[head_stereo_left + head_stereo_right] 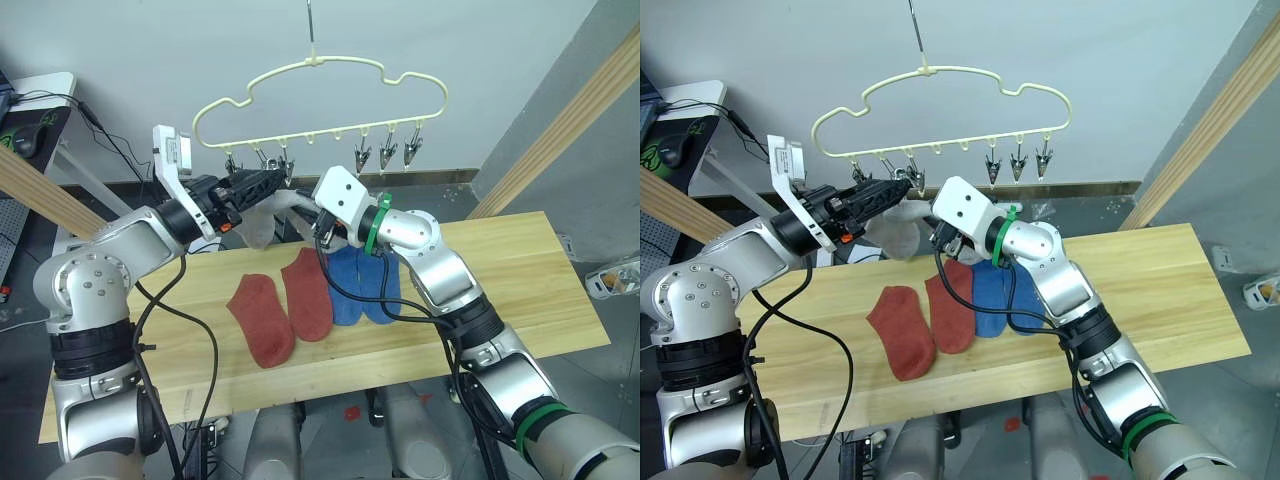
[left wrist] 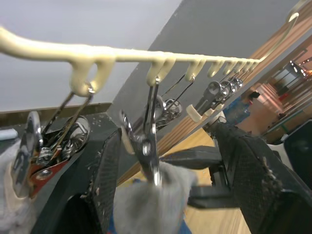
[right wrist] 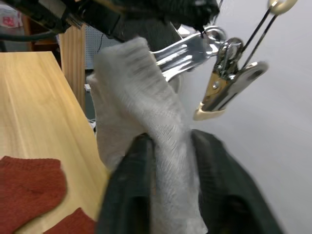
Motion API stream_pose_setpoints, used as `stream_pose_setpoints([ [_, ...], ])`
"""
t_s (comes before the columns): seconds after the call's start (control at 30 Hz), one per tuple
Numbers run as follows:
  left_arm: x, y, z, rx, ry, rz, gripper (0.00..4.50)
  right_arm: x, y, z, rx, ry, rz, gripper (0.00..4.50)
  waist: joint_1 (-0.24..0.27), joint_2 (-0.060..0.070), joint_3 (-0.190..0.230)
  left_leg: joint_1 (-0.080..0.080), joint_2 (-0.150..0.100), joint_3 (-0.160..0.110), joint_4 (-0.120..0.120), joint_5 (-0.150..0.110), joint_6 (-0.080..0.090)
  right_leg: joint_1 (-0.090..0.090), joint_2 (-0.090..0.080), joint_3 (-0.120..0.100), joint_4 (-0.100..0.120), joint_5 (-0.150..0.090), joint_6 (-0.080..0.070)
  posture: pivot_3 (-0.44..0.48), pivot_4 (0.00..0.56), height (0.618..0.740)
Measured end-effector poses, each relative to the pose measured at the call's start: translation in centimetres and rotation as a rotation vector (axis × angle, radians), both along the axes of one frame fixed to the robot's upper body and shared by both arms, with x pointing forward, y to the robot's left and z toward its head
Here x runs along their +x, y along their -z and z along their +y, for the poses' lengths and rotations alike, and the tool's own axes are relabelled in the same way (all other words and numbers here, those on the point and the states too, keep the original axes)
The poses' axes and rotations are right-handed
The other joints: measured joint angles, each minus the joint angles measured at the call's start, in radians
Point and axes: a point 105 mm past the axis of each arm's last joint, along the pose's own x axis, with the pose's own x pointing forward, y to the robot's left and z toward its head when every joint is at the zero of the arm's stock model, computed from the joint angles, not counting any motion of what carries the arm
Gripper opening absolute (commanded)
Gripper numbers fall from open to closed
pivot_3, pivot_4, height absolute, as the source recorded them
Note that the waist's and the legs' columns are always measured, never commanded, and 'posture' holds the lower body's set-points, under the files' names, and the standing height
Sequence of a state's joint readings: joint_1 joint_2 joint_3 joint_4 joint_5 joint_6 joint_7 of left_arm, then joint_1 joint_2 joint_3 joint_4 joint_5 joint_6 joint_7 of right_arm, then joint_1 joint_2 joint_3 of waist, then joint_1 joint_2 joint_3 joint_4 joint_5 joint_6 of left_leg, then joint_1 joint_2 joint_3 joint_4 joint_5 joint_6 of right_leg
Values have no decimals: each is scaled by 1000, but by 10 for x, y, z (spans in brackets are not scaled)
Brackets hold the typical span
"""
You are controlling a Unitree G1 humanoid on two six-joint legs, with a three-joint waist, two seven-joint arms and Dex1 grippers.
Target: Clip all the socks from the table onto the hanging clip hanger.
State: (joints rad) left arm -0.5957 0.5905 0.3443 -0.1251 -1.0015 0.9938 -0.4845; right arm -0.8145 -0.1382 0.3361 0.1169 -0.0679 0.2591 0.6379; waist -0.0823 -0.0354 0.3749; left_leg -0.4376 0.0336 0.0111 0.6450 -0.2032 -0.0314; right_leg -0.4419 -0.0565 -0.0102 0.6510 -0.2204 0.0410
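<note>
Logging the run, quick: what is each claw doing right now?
Left claw: part open at a silver clip of the clip hanger.
Right claw: letting go of a light grey sock.

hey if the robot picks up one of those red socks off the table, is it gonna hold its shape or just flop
Probably flop. The rust-red socks lie flat and thin on the table, and the grey sock between the right gripper's opening fingers already drapes and bunches. They look light, and the knit should grip rather than slip.

You have two rust-red socks [image 1: 282,305] and two blue socks [image 1: 362,287] on the tabletop [image 1: 520,285]. Two grey socks [image 1: 895,232] hang at the one clip hanger [image 1: 318,100].
</note>
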Motion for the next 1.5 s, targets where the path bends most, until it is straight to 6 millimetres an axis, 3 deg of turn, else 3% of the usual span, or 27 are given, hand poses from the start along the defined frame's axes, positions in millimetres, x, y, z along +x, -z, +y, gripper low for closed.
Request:
stream_pose_setpoints([
  [0.2, -8, 3, 5, 52, -9, -27, 3253, -7, 0, -7, -14, -13, 6, 4468, 2, 0, 0, 0, 0, 0, 0, 0, 0, 0, 0, 0, 0, 0, 0, -145, 328, 740],
  [0.53, -29, 17, 14, 293, -9, -138, 3253, -36, 0, -37, -46, -37, 49, 4468, 5, -1, -1, 0, 0, 0, 0, 0, -1, 0, 0, 0, 0, 0, 0, -134, 299, 740],
  [0.8, -51, 39, 19, 472, 0, -215, 3253, -57, -4, -85, -38, -5, 167, 4468, 13, -2, -10, 0, 0, 1, -1, 0, -1, 0, -1, 0, -1, 0, 0, -114, 252, 740],
  [1.03, -59, 47, 7, 465, -8, -250, 3253, -69, -10, -125, -37, 49, 213, 4468, 28, -5, -38, 0, 0, 2, 0, 0, -1, 1, -1, 0, -2, 0, 0, -124, 225, 740],
  [1.3, -53, 53, -7, 405, -77, -271, 3253, -77, -5, -144, -46, 91, 250, 4468, 26, -9, -66, 1, -1, 3, 2, 1, -1, 2, 0, 1, -1, 0, 1, -150, 226, 740],
  [1.4, -50, 53, -12, 388, -100, -291, 2710, -79, -6, -145, -42, 97, 246, 4500, 25, -9, -73, 1, 0, 2, 2, 1, -1, 2, 0, 1, -1, 0, 1, -162, 230, 740],
  [1.5, -47, 51, -19, 380, -100, -322, 1855, -81, -6, -144, -36, 100, 251, 4500, 25, -10, -76, 1, 0, 2, 2, 1, -1, 3, 1, 1, -1, 0, 1, -169, 232, 740],
])
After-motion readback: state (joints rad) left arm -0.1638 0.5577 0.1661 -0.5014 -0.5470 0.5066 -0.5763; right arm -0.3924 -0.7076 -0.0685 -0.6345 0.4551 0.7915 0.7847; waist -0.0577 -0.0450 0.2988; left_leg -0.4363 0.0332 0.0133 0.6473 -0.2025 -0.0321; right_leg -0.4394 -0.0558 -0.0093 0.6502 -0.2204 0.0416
